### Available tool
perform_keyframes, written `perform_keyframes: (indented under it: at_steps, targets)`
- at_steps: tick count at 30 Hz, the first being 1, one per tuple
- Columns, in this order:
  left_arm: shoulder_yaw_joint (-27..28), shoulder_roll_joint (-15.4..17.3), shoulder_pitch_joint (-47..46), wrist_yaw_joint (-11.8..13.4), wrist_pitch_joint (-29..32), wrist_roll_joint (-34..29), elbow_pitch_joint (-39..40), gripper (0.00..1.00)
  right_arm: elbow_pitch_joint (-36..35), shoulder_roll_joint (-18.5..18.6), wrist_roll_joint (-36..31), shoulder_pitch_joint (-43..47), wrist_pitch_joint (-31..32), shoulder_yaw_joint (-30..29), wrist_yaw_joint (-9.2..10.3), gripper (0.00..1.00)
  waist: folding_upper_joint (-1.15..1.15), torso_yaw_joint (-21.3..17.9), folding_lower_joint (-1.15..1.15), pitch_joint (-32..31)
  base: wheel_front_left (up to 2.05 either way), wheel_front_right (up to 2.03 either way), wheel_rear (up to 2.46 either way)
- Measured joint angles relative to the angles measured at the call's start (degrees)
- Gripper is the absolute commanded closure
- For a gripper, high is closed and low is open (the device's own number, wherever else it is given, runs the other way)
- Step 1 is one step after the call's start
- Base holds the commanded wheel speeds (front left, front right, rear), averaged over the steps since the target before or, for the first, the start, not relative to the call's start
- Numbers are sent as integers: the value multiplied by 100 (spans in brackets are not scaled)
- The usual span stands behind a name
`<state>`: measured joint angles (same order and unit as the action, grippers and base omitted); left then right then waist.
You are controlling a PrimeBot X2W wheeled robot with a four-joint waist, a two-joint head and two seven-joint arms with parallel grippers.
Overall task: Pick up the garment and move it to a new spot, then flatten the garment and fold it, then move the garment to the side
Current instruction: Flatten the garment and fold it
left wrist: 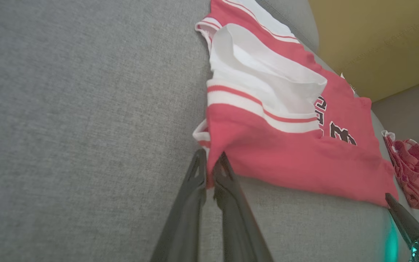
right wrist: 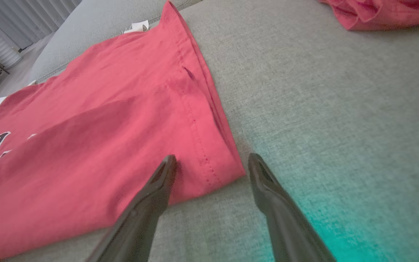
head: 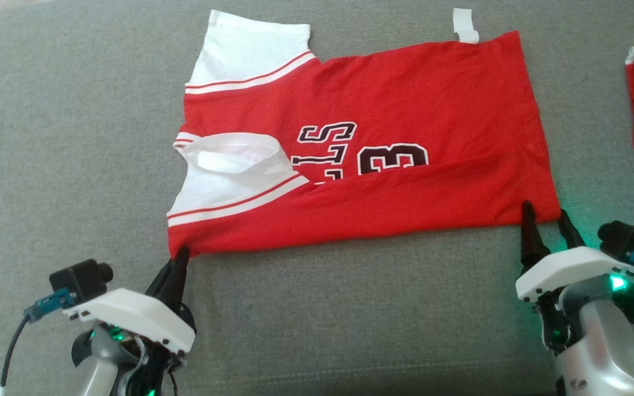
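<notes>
Item: red jersey-knit shirt (head: pixel 383 165), white sleeves, black lettering. Lies partly folded, near side turned over the front, on grey woven cushion (head: pixel 75 137), ahead of both jaws. Likely light, limp, not slippery; best taken at the near corners.
Left gripper (head: pixel 181 254): pinched shut on sleeve-side corner.
Right gripper (head: pixel 544 209): spread wide, holding nothing, straddling hem corner.

The jersey (head: pixel 416 99) is soft matt cloth, lightly creased, with a stitched hem. The grey cushion (head: pixel 75 137) under it is coarse woven fabric, kinda fuzzy. Left gripper (head: pixel 180 254) and right gripper (head: pixel 544 208): smooth dark plastic-looking fingers, semi-matt, with shinier white shells (head: pixel 564 267).
</notes>
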<state>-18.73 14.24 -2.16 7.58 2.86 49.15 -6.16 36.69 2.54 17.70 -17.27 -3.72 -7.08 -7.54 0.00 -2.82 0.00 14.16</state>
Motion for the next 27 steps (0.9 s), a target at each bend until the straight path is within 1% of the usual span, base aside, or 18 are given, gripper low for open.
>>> perform_keyframes:
  at_steps: [1, 2, 3, 4, 5, 6, 9, 11, 14, 19, 23, 27]
  targets:
    - [-1, 0, 0, 0, -1, 0, 30, 100, 77, 5, -11, -35, 19, 7, 0, 5, 0, 19, 0, 0, 0, 0, 0]
    - [-3, 0, 0, 0, -2, -1, 58, 100, 125, 16, -11, -68, 19, 5, 0, 34, 0, 36, 0, -1, 0, 0, 0]
    - [-5, 0, 0, 1, -9, -7, 87, 100, 157, 24, -3, -100, 19, 8, 0, 56, 0, 55, 0, -4, 0, 0, 0]
    - [-7, 0, 2, 2, -21, -7, 120, 100, 189, 33, 15, -127, 18, 12, 0, 70, 0, 71, 0, -8, 0, 0, 0]
    - [-7, 3, 3, 3, -51, -8, 155, 100, 201, 36, 46, -140, 12, 16, 0, 93, 0, 84, 0, -15, 0, 0, 0]
    - [-5, 9, 6, 5, -73, -12, 212, 100, 202, 35, 62, -141, 11, 25, 0, 100, 0, 93, 0, -24, 0, 0, 0]
    - [-3, 56, 53, 10, -122, -47, 430, 100, 103, 13, 62, -102, -5, 47, 0, 100, 0, 95, 0, -55, 0, 0, 0]
    - [-1, 131, 117, 44, -122, -91, 623, 100, -105, 11, 43, -8, -1, 31, 0, 100, 0, 84, 0, -74, 0, 0, 0]
    - [-1, 292, 330, 110, -99, -177, 1069, 100, -653, 9, 48, 253, 159, -7, 0, 100, 0, 60, 0, -101, 0, 0, 0]
    - [-41, 560, 927, 283, 143, -215, 1807, 100, -1702, 1, 130, 1090, 817, -29, 0, 100, 0, 29, 0, -100, 0, 0, 0]
    - [-89, 600, 1420, 458, 261, -204, 2083, 100, -2326, -11, 198, 1751, 1205, -135, 0, 100, 0, -11, 0, -61, 0, 0, 0]
    - [-141, 569, 1621, 501, 267, -124, 2029, 100, -2541, -18, 319, 1974, 1339, -168, 0, 100, 0, -49, 0, -28, 0, 0, 0]
